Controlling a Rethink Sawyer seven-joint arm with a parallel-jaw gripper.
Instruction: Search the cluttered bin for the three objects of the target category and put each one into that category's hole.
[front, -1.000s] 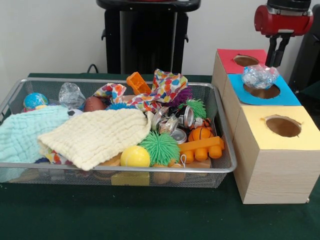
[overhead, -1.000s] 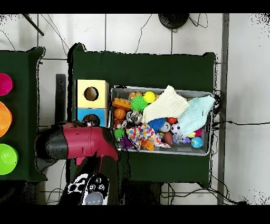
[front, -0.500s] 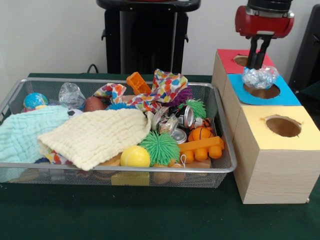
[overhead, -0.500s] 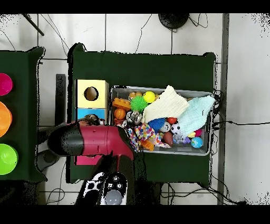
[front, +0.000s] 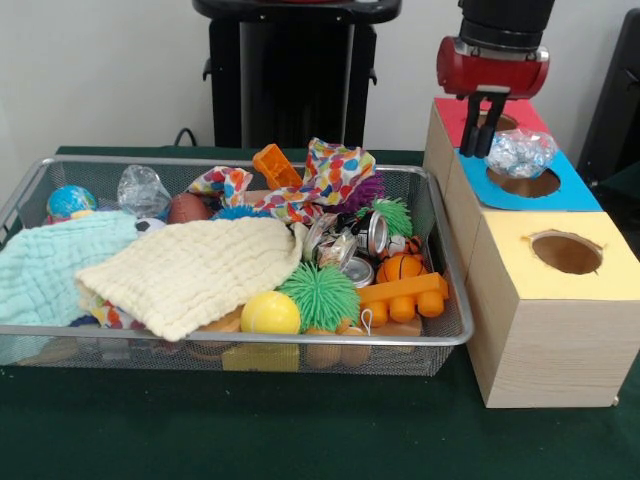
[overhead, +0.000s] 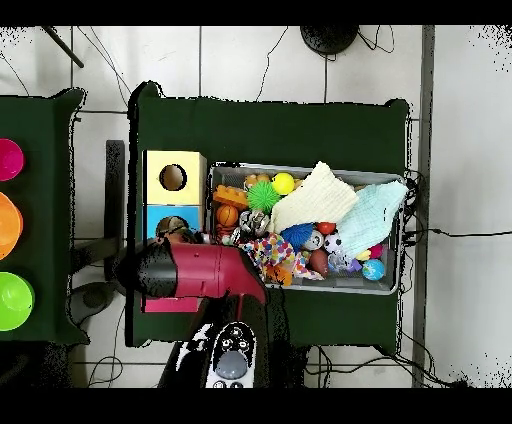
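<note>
Beside blue hole, crinkly foil ball (rounded, shiny)

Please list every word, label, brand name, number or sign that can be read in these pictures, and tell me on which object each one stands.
None: neither view shows any readable text.
The red, blue and yellow tops of the wooden boxes are plain colour, with no lettering.
The metal cans in the wire bin may carry print, but it is too small to read.
The arm's red housing shows no legible marking.
</note>
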